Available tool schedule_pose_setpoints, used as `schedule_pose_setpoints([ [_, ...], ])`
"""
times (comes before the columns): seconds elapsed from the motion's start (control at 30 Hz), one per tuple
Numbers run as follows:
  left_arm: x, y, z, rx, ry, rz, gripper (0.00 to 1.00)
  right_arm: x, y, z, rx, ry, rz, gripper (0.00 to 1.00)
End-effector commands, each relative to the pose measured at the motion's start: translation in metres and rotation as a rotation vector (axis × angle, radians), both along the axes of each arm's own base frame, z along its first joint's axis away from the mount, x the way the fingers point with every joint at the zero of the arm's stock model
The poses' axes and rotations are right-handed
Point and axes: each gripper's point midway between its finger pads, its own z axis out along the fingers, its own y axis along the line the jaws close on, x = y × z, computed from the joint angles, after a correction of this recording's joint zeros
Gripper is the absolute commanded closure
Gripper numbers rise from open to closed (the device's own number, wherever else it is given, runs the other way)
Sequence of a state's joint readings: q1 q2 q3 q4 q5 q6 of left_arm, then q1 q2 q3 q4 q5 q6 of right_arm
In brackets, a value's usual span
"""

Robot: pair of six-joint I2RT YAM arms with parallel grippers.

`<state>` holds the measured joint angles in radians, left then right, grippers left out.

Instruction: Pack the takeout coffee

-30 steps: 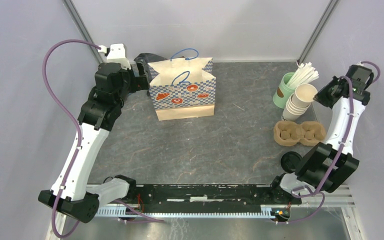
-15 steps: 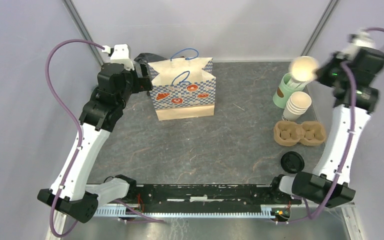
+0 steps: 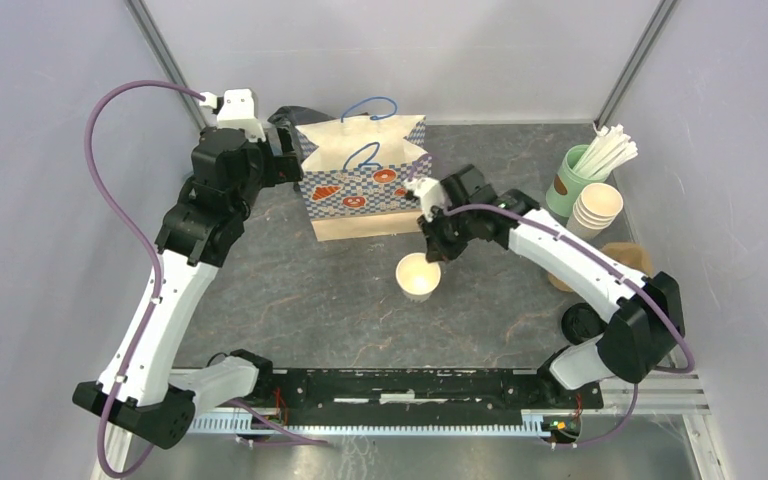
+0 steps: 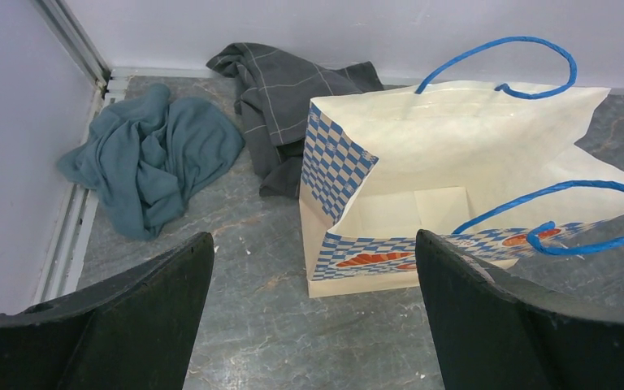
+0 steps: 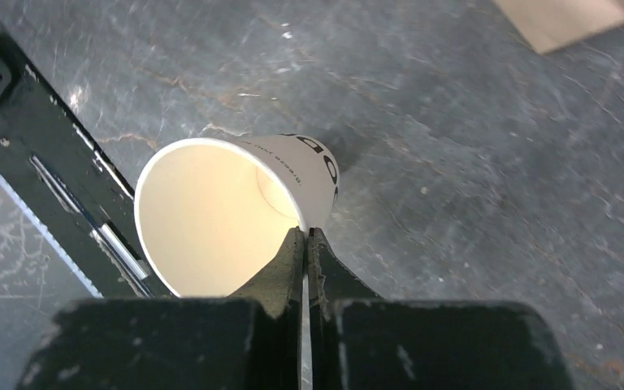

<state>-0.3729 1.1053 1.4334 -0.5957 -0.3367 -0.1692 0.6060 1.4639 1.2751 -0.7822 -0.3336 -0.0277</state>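
A lidless cream paper cup [image 3: 419, 276] [image 5: 227, 203] hangs tilted low over the middle of the table. My right gripper [image 3: 432, 256] [image 5: 305, 236] is shut on its rim, one finger inside the cup and one outside. A round black lid [image 3: 582, 322] lies apart on the table at the near right. No lidded takeout coffee is in view. The blue-checked paper bag [image 3: 365, 185] [image 4: 455, 162] stands open at the back. My left gripper [image 3: 290, 160] [image 4: 314, 244] is open and empty at the bag's left end.
A stack of lidless cream cups [image 3: 594, 207] and a mint-green cup of straws [image 3: 572, 175] stand at the far right. The right arm partly hides a cardboard cup carrier [image 3: 622, 257]. A teal cloth [image 4: 154, 154] and a grey cloth [image 4: 292, 89] lie in the back left corner.
My right arm lifted one cup off the stack at the far right and swung it leftward and down to the table's middle. The left arm has stayed put.
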Motion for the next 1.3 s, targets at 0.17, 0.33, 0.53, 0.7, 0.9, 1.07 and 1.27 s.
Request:
schedule_pose_setpoints([
  [0.17, -0.003, 0.007, 0.017, 0.034, -0.055, 0.013, 0.00, -0.016, 0.025, -0.024, -0.056, -0.106, 0.121, 1.00],
  [0.33, -0.002, 0.006, 0.015, 0.032, -0.052, 0.010, 0.00, -0.032, 0.023, -0.037, -0.067, -0.062, 0.172, 1.00],
  [0.53, -0.001, 0.005, 0.011, 0.034, -0.040, 0.009, 0.00, -0.039, 0.026, -0.036, -0.033, -0.038, 0.181, 0.98],
  [0.7, 0.000, 0.005, 0.008, 0.035, -0.035, 0.009, 0.00, -0.008, 0.002, 0.003, -0.042, -0.153, -0.023, 0.47],
  [0.9, 0.001, 0.001, 0.001, 0.023, -0.023, -0.003, 0.00, 0.026, -0.118, 0.063, -0.027, -0.308, -0.612, 0.32],
  [1.07, 0.001, 0.002, -0.005, 0.034, -0.012, 0.000, 0.00, -0.013, -0.222, 0.023, -0.237, -0.134, -1.111, 0.29],
  [1.27, 0.003, 0.004, -0.014, 0.041, 0.009, 0.009, 0.00, -0.056, -0.276, -0.030, -0.295, 0.134, -1.391, 0.34],
])
